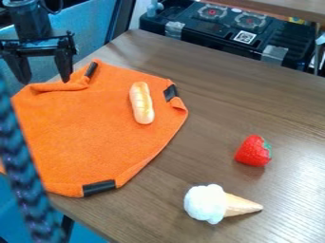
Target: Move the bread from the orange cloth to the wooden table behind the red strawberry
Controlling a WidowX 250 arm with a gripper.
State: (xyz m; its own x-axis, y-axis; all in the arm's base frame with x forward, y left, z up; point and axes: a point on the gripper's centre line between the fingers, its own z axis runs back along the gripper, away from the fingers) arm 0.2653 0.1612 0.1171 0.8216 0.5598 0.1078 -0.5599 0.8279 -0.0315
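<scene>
So the gripper (45, 81) is pointing down, jaws gaping pretty wide, near the orange cloth (95, 142) that toy bread (141, 103) is lying on.

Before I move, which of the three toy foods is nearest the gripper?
The long bread roll, the only one on the orange cloth; the strawberry and the ice cream cone lie farther from the gripper, on the wooden table.
</scene>
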